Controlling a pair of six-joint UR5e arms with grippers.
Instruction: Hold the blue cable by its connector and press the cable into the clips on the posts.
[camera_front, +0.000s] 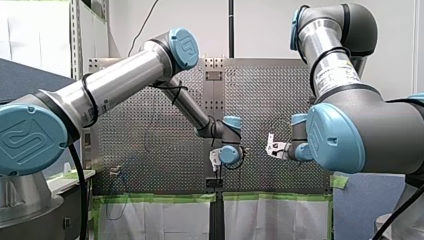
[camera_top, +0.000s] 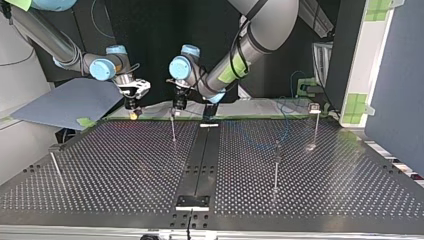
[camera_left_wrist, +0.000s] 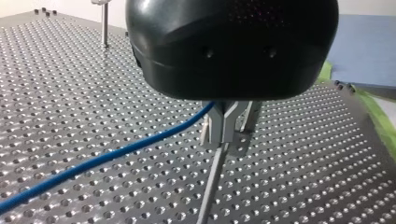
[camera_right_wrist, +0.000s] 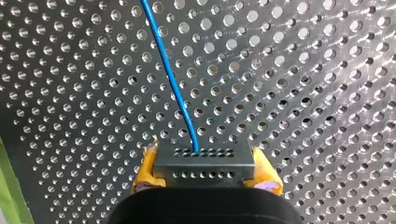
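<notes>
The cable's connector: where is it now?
In the right wrist view, the connector sits clamped between the yellow pads of my right end effector, above the perforated table, blue cable leading away.

the cable (camera_right_wrist: 173, 79) is bright blue. the connector (camera_right_wrist: 204, 163) it runs into is dark grey, with two rows of small holes across it. the pads (camera_right_wrist: 145, 170) of my right tool (camera_right_wrist: 204, 170) are yellow-orange. my left tool (camera_left_wrist: 229, 128) has a glossy black body. the bench (camera_right_wrist: 303, 93) is silver-grey metal, dotted all over with an even grid of round holes, and green tape (camera_left_wrist: 376, 112) edges it. my left arm (camera_front: 125, 80) and my right arm (camera_front: 332, 65) are silver with pale blue caps (camera_front: 184, 47).
</notes>
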